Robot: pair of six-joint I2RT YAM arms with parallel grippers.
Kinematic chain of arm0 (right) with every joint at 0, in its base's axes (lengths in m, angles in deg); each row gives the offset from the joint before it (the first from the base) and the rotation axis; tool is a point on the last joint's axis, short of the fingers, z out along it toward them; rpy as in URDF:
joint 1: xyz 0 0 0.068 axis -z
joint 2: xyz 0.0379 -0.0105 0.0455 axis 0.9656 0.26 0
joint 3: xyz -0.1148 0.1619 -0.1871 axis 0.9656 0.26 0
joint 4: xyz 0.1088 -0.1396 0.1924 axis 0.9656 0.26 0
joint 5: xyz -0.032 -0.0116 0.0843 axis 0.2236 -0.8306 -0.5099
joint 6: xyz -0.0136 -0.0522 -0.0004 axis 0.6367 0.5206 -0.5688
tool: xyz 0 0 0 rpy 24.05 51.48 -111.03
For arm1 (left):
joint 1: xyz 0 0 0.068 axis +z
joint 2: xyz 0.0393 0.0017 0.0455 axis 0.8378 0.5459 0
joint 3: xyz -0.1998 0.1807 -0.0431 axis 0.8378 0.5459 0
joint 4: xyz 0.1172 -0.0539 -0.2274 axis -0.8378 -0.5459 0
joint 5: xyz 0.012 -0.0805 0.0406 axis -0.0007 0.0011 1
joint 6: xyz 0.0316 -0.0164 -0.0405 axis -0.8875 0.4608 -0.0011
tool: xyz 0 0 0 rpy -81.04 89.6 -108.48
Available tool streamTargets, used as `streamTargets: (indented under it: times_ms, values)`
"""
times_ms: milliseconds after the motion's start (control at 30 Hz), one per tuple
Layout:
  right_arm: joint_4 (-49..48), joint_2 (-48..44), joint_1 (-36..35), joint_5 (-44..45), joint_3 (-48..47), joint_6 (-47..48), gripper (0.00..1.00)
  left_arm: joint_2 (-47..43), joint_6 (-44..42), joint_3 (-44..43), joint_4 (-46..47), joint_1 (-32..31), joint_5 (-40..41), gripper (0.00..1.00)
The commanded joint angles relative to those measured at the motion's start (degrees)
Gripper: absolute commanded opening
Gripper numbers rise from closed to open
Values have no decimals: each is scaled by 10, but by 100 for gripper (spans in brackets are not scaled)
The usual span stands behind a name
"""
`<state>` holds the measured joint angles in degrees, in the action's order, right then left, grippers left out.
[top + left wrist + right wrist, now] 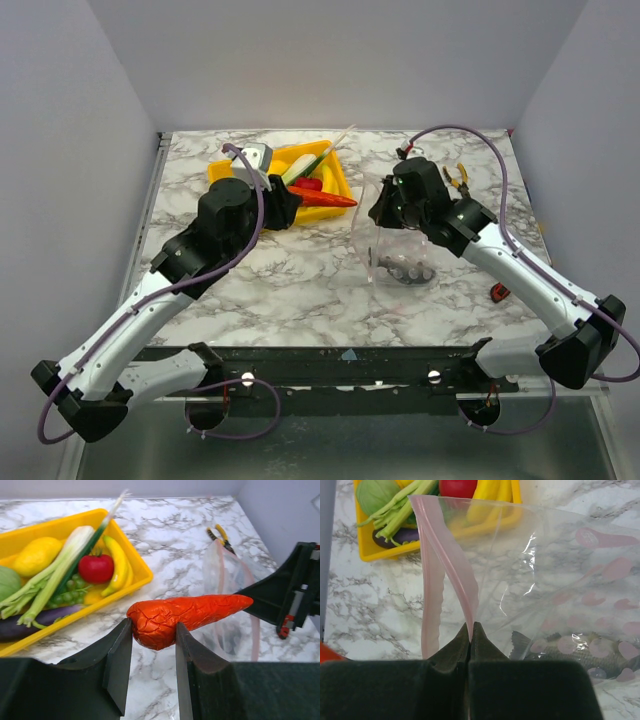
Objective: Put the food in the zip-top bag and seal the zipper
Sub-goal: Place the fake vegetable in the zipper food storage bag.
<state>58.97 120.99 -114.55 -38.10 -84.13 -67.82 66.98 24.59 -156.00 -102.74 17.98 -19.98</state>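
Where print is seen: pink rounded shapes on the wall of the zip-top bag (pixel 545 580); nothing can be read as letters.
Left gripper (pixel 152 640): fingers clamped on the thick end of the carrot (pixel 190 612), which is held level with its tip towards the bag.
Right gripper (pixel 470 632): fingers pressed together on the pink zipper (pixel 447 555); the bag mouth is held upright and parted.
Bag contents: a grey fish (pixel 560 652) is seen at the bottom.
Other food: kept in the yellow tray (pixel 137 562), near the carrot.
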Motion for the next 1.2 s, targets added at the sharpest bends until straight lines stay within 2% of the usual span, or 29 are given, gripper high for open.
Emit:
streamTargets:
  times_ms: [0,200,333,433,567,633,900,1033,1167]
  values:
    - [-10,2,3,31,-29,-39,1,17,-35,-2,-34,-69,201,0]
    - [-15,5,3,9,-40,-70,1,86,-50,-63,-68,-155,318,0]
    - [-15,7,3,13,-40,-85,1,118,-73,-86,-57,-183,347,0]
    - [-20,7,3,6,-39,-93,1,155,-97,-125,-88,-208,401,0]
    - [-38,1,3,-9,-30,-108,1,212,-124,-175,-122,-232,412,0]
    - [-47,-3,3,-9,-25,-116,1,236,-115,-198,-142,-241,410,0]
    - [-101,-33,3,-16,13,-175,1,306,-32,-279,-220,-247,320,0]
    - [-115,-47,2,-8,26,-195,1,321,-17,-285,-214,-250,305,0]
    - [-121,-54,3,-8,29,-197,1,332,-1,-292,-213,-247,248,0]
